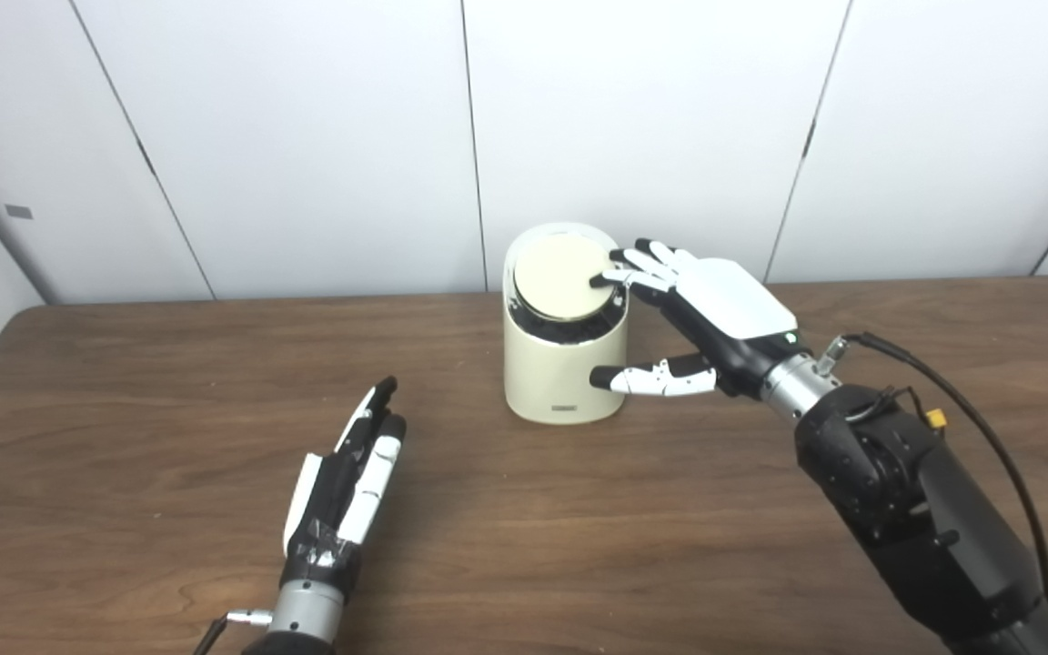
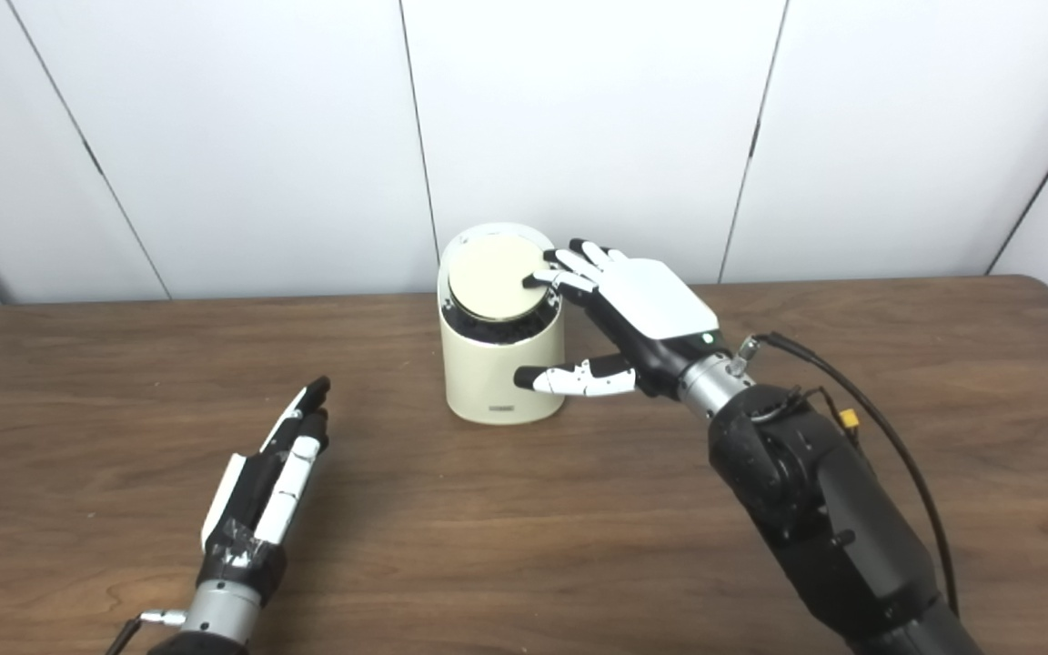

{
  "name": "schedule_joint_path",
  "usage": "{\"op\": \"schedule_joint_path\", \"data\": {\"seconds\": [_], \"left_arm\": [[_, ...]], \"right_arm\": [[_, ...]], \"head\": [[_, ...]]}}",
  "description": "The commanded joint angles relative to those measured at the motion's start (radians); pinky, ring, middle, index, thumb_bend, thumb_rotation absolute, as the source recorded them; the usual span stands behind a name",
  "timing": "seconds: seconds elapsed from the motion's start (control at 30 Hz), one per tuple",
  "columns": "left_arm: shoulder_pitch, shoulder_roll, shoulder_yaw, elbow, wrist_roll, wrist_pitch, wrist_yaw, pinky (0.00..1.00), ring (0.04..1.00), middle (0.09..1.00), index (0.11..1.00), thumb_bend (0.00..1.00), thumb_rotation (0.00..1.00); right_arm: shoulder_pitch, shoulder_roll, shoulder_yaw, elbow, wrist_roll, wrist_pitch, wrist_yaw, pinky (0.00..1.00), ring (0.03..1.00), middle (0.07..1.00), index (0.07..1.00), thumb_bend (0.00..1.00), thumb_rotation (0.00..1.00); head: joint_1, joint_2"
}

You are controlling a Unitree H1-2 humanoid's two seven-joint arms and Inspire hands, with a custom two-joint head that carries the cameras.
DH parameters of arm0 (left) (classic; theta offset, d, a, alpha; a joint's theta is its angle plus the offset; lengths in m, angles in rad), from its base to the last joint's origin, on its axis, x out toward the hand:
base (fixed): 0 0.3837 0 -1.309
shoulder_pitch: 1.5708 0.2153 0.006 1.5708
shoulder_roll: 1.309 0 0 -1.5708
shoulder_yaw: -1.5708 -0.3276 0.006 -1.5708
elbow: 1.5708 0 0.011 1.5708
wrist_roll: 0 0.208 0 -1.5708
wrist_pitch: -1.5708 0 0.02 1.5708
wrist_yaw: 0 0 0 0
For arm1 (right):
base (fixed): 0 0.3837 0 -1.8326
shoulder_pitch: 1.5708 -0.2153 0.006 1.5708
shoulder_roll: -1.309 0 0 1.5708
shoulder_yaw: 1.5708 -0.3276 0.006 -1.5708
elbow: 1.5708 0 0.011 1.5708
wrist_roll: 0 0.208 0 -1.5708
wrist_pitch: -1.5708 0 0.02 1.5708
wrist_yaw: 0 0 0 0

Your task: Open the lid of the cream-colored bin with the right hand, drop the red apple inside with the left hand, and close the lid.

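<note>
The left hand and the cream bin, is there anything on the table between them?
Nothing. Between the left hand and the cream bin only bare wooden table shows, in both eye views. No apple is visible.

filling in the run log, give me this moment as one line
right hand: open, fingertips on bin lid | left hand: open, empty, over table | bin: upright | apple: not visible

Black-and-white left hand (image 1: 342, 487) and right hand (image 1: 715, 314), black cabled forearm (image 1: 924, 509)
</note>
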Motion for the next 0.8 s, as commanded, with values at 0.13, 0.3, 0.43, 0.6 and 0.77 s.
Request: {"op": "schedule_joint_path", "data": {"seconds": [0.13,0.3,0.43,0.6,0.77], "left_arm": [[-0.026,0.0,-0.002,-0.061,0.007,0.01,0.006,0.97,0.991,1.0,0.98,0.61,0.84],[-0.027,0.003,-0.002,-0.07,0.005,0.025,0.003,0.97,0.997,1.0,0.983,0.59,0.84],[-0.028,0.003,-0.001,-0.069,0.007,0.022,0.005,0.97,0.992,0.999,0.978,0.59,0.84],[-0.028,0.005,-0.001,-0.072,0.004,0.029,0.003,0.98,0.996,1.0,0.979,0.58,0.83],[-0.031,0.005,0.001,-0.074,-0.001,0.03,0.001,0.98,0.993,0.996,0.976,0.59,0.82]], "right_arm": [[-0.023,-0.016,0.031,-0.041,-0.108,-0.082,-0.028,1.0,1.0,0.956,0.833,0.53,0.83],[-0.022,-0.009,0.043,-0.043,-0.16,-0.11,-0.032,1.0,1.0,0.961,0.824,0.52,0.78],[-0.023,0.001,0.052,-0.035,-0.199,-0.129,-0.042,1.0,1.0,0.953,0.82,0.52,0.75],[-0.029,0.009,0.07,-0.028,-0.254,-0.153,-0.054,1.0,1.0,0.951,0.821,0.5,0.75],[-0.031,0.018,0.069,-0.037,-0.282,-0.147,-0.027,1.0,1.0,0.96,0.824,0.5,0.79]], "head": [[0.002,0.013],[-0.002,0.022],[0.0,0.024],[0.0,0.032],[0.001,0.039]]}}
